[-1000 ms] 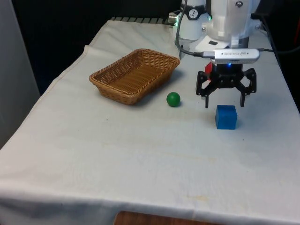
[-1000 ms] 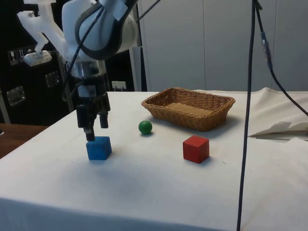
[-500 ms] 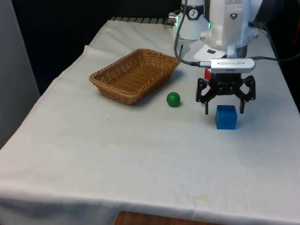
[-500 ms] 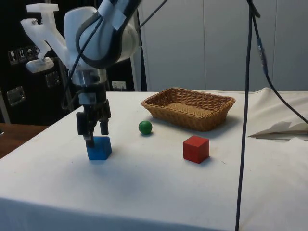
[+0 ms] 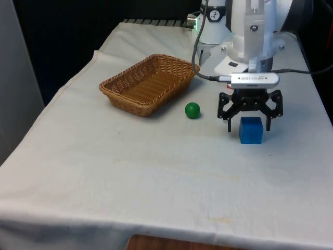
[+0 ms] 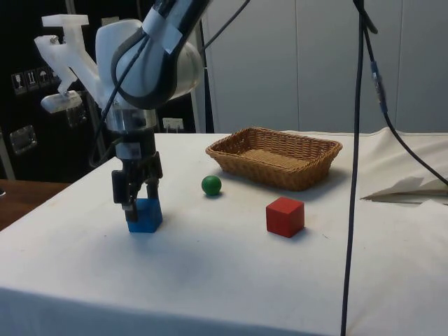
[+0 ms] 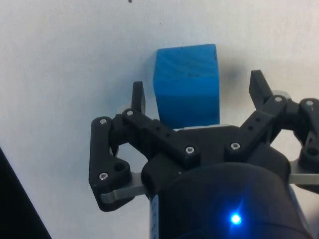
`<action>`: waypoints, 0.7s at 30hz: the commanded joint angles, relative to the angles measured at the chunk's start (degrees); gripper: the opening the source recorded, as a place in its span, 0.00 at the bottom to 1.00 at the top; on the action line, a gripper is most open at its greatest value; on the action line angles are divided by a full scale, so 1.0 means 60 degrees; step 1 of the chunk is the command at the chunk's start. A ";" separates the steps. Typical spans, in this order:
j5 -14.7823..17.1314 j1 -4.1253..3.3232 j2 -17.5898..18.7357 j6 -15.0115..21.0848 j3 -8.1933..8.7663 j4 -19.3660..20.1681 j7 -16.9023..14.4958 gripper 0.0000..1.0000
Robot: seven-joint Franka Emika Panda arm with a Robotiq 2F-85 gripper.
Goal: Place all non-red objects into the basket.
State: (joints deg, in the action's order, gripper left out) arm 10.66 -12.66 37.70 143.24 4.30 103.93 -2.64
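Note:
A blue cube (image 5: 251, 129) (image 6: 145, 215) (image 7: 188, 83) rests on the white cloth at the front view's right. My gripper (image 5: 250, 125) (image 6: 133, 207) (image 7: 197, 92) is open and low over the cube, one finger on each side of its upper part, neither touching it. A green ball (image 5: 192, 110) (image 6: 211, 185) lies between the cube and the wicker basket (image 5: 120, 94) (image 6: 312, 174), which holds nothing. A red cube (image 6: 285, 216) sits on the cloth beyond the gripper; in the front view the arm hides it.
A black cable (image 6: 353, 210) hangs down across the side view. The robot base (image 5: 210, 31) stands at the table's far end. Open cloth lies between the ball and the near table edge (image 5: 156, 229).
The gripper has come down from above the blue cube until its open fingers flank the cube's top. The objects have not moved.

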 commanded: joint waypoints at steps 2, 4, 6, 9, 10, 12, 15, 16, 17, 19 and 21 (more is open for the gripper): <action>0.0038 0.0019 0.0000 0.0029 -0.0029 0.0000 -0.0029 1.00; 0.0000 0.0000 0.0000 0.0000 0.0000 0.0000 0.0000 1.00; 0.0019 0.0010 0.0000 0.0019 -0.0010 0.0000 -0.0019 1.00; 0.0010 0.0010 0.0000 0.0010 -0.0010 0.0000 -0.0010 0.80; 0.0010 0.0000 0.0000 0.0010 0.0000 0.0000 -0.0010 0.63; 0.0010 0.0000 0.0000 0.0000 0.0000 0.0000 -0.0010 0.39; 0.0010 0.0000 0.0000 0.0000 0.0000 0.0000 -0.0010 0.19; 0.0010 0.0000 -0.0010 0.0000 0.0000 0.0000 -0.0010 0.00; 0.0010 0.0000 -0.0010 -0.0010 0.0000 0.0000 -0.0010 0.00; 0.0010 0.0000 -0.0010 -0.0010 0.0010 0.0000 0.0000 0.00; 0.0010 0.0000 -0.0010 -0.0010 0.0010 0.0000 0.0000 0.00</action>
State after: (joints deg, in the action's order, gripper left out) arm 10.66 -12.66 37.59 143.07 4.35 103.93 -2.64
